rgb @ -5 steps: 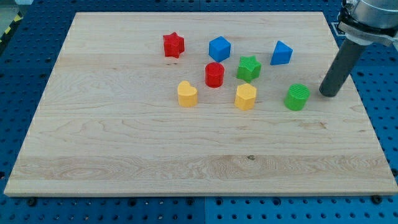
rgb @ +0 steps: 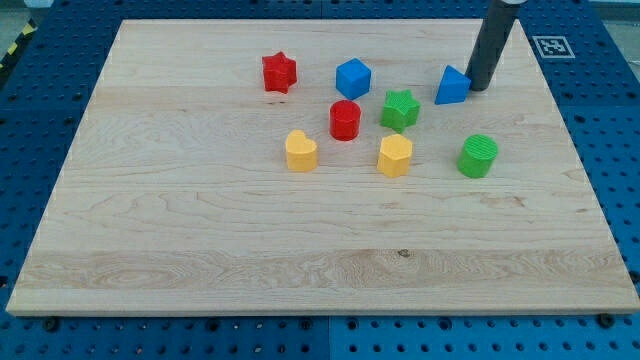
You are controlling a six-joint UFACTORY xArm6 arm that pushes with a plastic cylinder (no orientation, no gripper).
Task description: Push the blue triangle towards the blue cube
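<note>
The blue triangle [rgb: 452,86] sits on the wooden board near the view's top right. My tip [rgb: 479,88] stands right against its right side. The blue cube [rgb: 353,78] lies to the left of the triangle, about a hundred pixels away. The green star [rgb: 400,109] lies below the line between them.
A red star [rgb: 279,72] is left of the blue cube. A red cylinder [rgb: 345,120], a yellow heart [rgb: 300,151], a yellow hexagonal block [rgb: 395,156] and a green cylinder [rgb: 478,156] lie lower down. The board's right edge [rgb: 570,120] is near.
My tip has moved up and to the left, from beside the green cylinder to the blue triangle's right side. No block has visibly moved.
</note>
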